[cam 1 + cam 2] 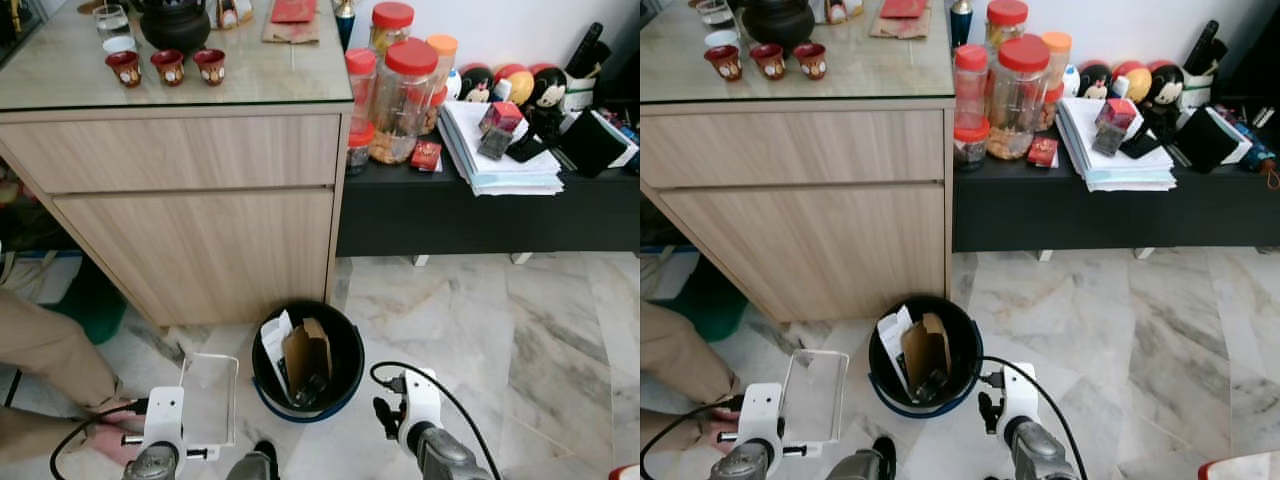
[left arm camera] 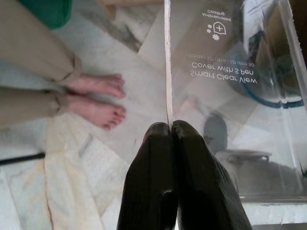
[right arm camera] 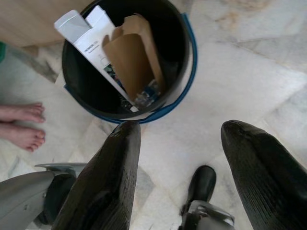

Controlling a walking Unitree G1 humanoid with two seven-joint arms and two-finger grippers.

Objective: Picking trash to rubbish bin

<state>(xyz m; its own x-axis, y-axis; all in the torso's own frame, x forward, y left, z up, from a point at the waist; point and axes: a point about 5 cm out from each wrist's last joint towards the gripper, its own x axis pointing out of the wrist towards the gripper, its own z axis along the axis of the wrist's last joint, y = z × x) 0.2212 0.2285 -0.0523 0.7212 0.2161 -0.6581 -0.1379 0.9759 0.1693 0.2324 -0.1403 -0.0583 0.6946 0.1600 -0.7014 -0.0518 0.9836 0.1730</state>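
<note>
A black rubbish bin with a blue rim (image 1: 358,375) stands on the marble floor before the cabinet. Inside it lean a brown cardboard piece (image 1: 308,355) and a white box (image 1: 274,340). My left gripper (image 2: 169,128) is shut on the edge of a clear plastic phone-cover package (image 1: 210,398), held roughly flat just left of the bin. The package (image 2: 225,96) carries mirrored print. My right gripper (image 3: 182,129) hangs open with nothing between its fingers, low at the bin's right side (image 1: 385,415). In the right wrist view the bin (image 3: 184,81) lies just beyond the fingertips.
A person in beige trousers stands at the left with bare feet (image 2: 98,98) close to my left arm. The wooden cabinet (image 1: 200,210) and a black low shelf (image 1: 480,215) with jars and papers stand behind the bin. Open marble floor (image 1: 520,350) lies to the right.
</note>
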